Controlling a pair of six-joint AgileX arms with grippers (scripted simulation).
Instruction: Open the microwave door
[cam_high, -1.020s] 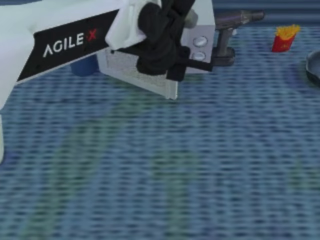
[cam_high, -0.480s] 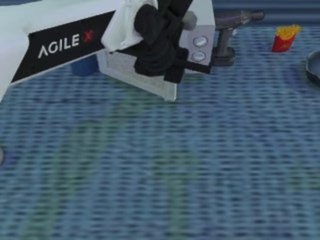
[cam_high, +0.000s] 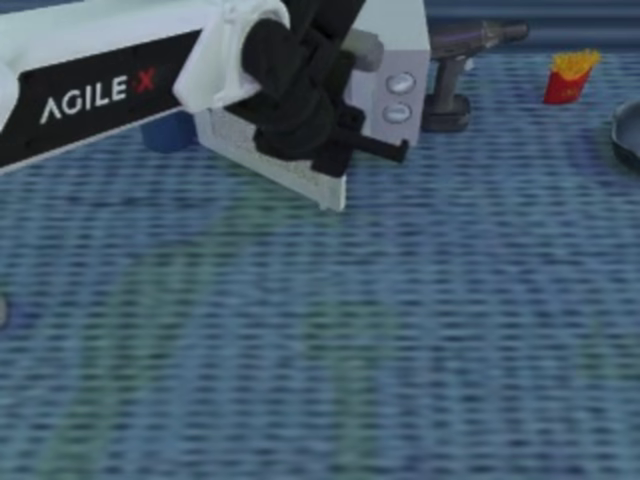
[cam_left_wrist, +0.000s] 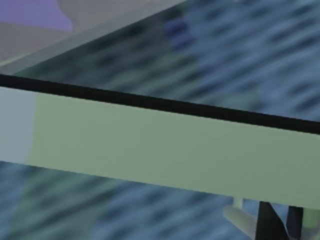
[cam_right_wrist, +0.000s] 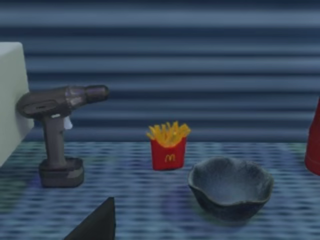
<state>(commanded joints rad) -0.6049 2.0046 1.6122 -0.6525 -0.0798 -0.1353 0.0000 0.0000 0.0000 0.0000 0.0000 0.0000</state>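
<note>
The white microwave (cam_high: 395, 40) stands at the table's far edge, left of centre, with two silver knobs (cam_high: 399, 98) on its front. Its microwave door (cam_high: 300, 175) is swung partly out toward the table's near side, the mesh window showing under my arm. My left gripper (cam_high: 350, 155) is at the door's free edge and shut on it. In the left wrist view the door (cam_left_wrist: 165, 145) is a pale band, with the dark fingers (cam_left_wrist: 267, 222) next to a pale bar. My right gripper (cam_right_wrist: 102, 225) is parked, open, out of the top view.
A grey drill (cam_high: 455, 70) stands right beside the microwave. A red fries box (cam_high: 572, 75) and a dark bowl (cam_high: 628, 130) lie farther right. A blue object (cam_high: 165, 130) sits under my left arm. A red thing (cam_right_wrist: 314, 140) shows in the right wrist view.
My left gripper has moved left and toward the table's near side, and the door's free edge has swung farther out with it. The right arm has not moved.
</note>
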